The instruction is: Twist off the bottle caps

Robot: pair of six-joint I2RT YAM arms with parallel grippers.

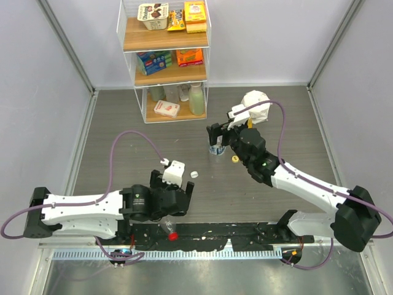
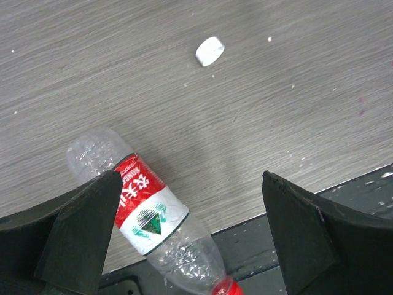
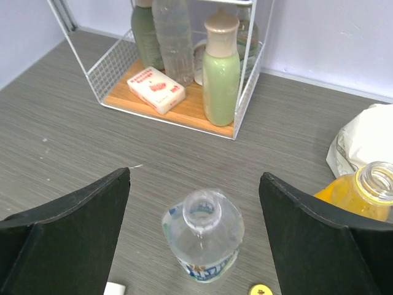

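Observation:
A clear bottle with a red label (image 2: 144, 212) lies on its side at the table's near edge, its red cap (image 2: 227, 287) still on and resting over the black rail. My left gripper (image 2: 190, 236) hangs open above it, and its fingers (image 2: 80, 236) do not touch the bottle (image 1: 167, 226). A loose white cap (image 2: 210, 51) lies farther out on the table (image 1: 194, 174). The blue-label bottle (image 3: 204, 236) stands upright with an open mouth, and my right gripper (image 3: 196, 246) stands open around it without touching. A yellow cap (image 3: 259, 290) lies beside it. The yellow bottle (image 3: 368, 190) is uncapped too.
A white wire shelf (image 1: 164, 61) stands at the back with boxes on its upper levels. Its bottom level holds a pale green bottle (image 3: 221, 70) and a small red-and-white box (image 3: 156, 90). A crumpled white bag (image 1: 256, 104) lies behind the yellow bottle. The black rail (image 1: 233, 232) runs along the near edge.

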